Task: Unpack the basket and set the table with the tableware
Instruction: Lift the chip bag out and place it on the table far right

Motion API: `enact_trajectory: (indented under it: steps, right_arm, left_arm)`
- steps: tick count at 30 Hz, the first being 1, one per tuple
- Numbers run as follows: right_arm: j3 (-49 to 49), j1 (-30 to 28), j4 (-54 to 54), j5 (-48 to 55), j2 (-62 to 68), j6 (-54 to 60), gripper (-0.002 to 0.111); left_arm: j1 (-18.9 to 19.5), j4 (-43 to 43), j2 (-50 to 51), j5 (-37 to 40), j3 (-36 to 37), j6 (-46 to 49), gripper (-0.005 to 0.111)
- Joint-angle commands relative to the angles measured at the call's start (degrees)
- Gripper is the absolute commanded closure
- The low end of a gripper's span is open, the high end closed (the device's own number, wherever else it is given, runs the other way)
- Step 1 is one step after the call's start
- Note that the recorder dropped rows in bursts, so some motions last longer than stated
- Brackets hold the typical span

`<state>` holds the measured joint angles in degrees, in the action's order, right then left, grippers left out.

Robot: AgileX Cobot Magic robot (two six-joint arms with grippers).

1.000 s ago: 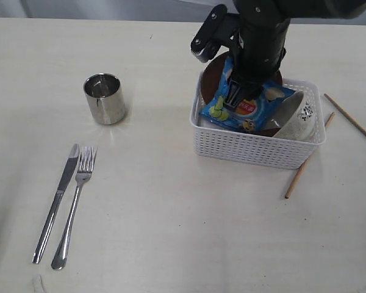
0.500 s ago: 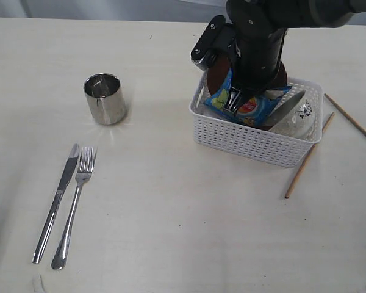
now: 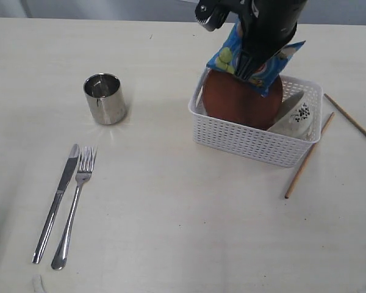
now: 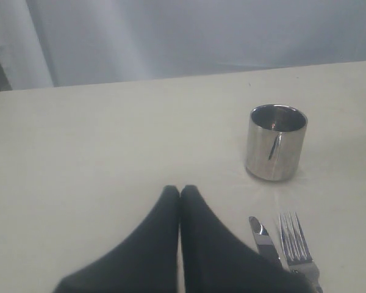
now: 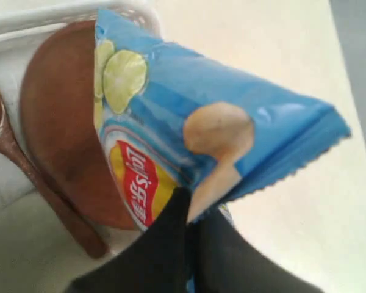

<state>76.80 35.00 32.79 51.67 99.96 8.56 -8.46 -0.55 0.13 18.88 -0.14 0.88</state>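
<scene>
Pale wood-grain table; right fingers pinch a glossy blue bag above the white lattice basket; left fingers are pressed together.

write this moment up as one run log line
right end effector: shut on chip bag, over basket | left end effector: shut, empty | in basket: plate, bowl, spoon | on table: cup, knife, fork, chopsticks

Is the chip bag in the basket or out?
Out: the chip bag hangs from the right end effector above the basket.
</scene>
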Motion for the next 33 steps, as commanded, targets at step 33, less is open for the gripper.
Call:
enact_trajectory:
  steps: [33]
  right_arm:
    - [-2.3, -39.9, -24.0, 10.1, -3.3, -9.5, 0.108]
  left_arm:
    - [-0.3, 0.1, -0.1, -0.5, 0.1, -0.3, 0.107]
